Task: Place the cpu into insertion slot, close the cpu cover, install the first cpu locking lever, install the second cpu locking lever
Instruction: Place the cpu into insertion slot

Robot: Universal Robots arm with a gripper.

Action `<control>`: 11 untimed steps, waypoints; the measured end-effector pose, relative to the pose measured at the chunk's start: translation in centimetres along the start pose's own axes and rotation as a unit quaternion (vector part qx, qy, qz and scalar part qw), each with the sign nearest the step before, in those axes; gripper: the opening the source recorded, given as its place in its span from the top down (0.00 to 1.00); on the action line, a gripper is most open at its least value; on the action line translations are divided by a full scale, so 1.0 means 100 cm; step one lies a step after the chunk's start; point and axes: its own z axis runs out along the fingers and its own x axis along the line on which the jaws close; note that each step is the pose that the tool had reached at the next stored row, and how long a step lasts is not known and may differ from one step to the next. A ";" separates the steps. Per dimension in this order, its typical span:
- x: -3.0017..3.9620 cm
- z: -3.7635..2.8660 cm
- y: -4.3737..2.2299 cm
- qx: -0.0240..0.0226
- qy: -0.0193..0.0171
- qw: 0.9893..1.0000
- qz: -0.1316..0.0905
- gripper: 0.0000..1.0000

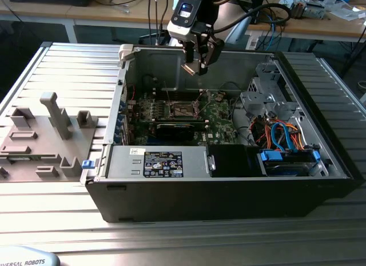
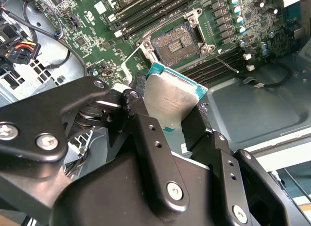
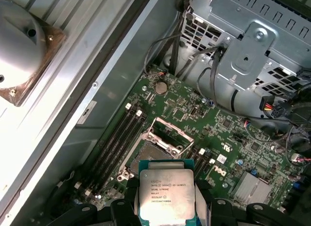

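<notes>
My gripper [image 1: 197,66] hangs above the open computer case, shut on the cpu [image 2: 170,97]. The chip is a flat square with a dull silver top and teal edge, pinched at two opposite sides between the black fingers [image 2: 146,129]. It shows in both wrist views, cpu [image 3: 166,194] held well above the green motherboard [image 1: 220,114]. Below it lies the insertion slot [image 2: 175,43], a dark square recess with nothing in it, also seen as insertion slot [image 1: 184,110]. The cpu cover [image 3: 167,135] stands tilted up at the socket's edge. A thin wire lever [image 2: 223,62] sticks out beside the socket.
Memory slots [image 3: 116,138] flank the socket. A long black card [image 1: 174,128] lies in front of it, then the power supply [image 1: 166,162]. A metal drive cage [image 1: 269,94] with blue and orange cables fills the case's right. A grey fixture tray [image 1: 46,134] sits outside, left.
</notes>
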 end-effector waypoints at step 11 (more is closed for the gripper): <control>0.0000 0.0000 0.0000 0.000 -0.001 1.000 0.006 0.46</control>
